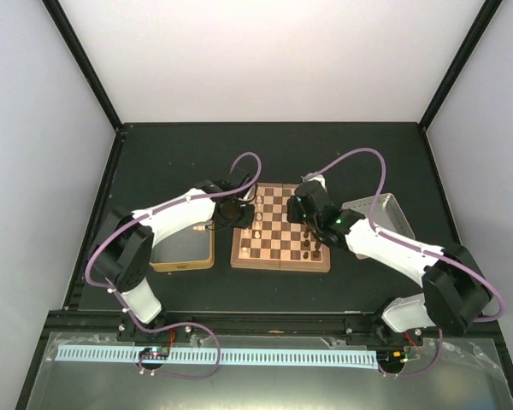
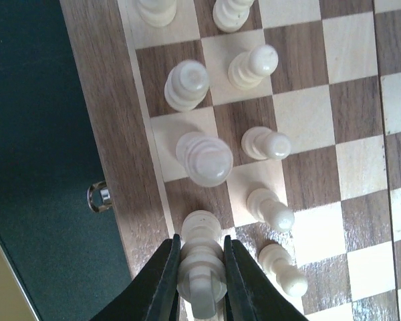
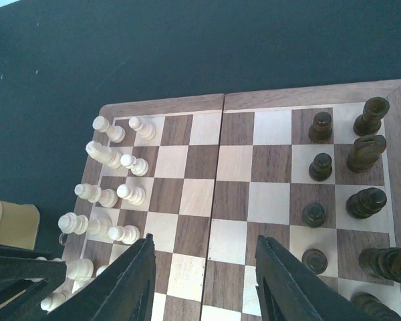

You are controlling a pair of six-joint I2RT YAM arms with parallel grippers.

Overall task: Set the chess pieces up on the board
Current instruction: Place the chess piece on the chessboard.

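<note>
The board (image 1: 278, 266) lies at the table's middle. Cream chess pieces (image 1: 257, 224) stand along its left side and dark ones (image 1: 310, 248) along its right. My left gripper (image 1: 242, 213) is at the board's left edge. In the left wrist view it (image 2: 201, 239) is shut on a tall cream piece (image 2: 202, 231), upright over a dark edge square, with other cream pieces (image 2: 204, 158) standing ahead of it. My right gripper (image 3: 204, 244) is open and empty above the board's middle (image 3: 207, 180), with cream pieces (image 3: 130, 194) on its left and dark pieces (image 3: 319, 167) on its right.
A gold-tan tin (image 1: 181, 248) sits just left of the board. A silver-grey tray (image 1: 383, 210) sits to its right, partly under my right arm. The board's metal clasp (image 2: 99, 196) sticks out at its left edge. My left fingers (image 3: 17, 269) show low in the right wrist view.
</note>
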